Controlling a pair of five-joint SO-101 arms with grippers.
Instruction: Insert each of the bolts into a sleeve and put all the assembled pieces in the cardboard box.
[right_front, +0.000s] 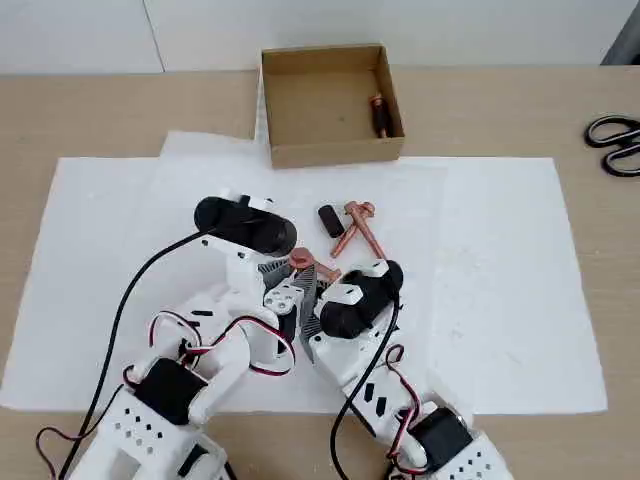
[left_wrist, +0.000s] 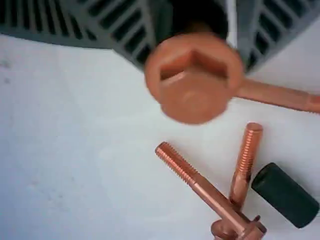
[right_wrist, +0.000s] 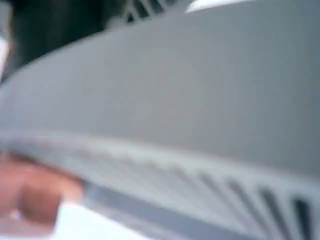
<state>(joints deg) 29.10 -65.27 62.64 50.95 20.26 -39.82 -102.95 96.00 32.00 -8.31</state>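
The left gripper (right_front: 283, 280) and the right gripper (right_front: 316, 290) are met tip to tip over the middle of the white paper sheet (right_front: 500, 300) that is spread on the bench (right_front: 80, 110). A copper bolt (right_front: 302, 260) is seen at their meeting point, its head toward the left gripper and its shank hidden behind the head. How far either claw is open, and which of them has hold of this bolt, cannot be told, since each is crowded by the other and by the arms' own bodies.

Just beyond the grippers, between them and the cardboard box (right_front: 335, 152), two loose bolts (right_front: 360, 212) are laid on the sheet. They are crossed near their heads, with the shanks spread toward the grippers. A black sleeve (right_front: 330, 220) is laid just beside them on the left, apart from the shanks.

The cardboard box is set at the far edge of the sheet, near the bench's far edge. One assembled piece (right_front: 378, 115) is laid inside it against the right wall. A pair of scissors (right_front: 613, 145) is left on the bare bench toward its right side, well apart from everything else.
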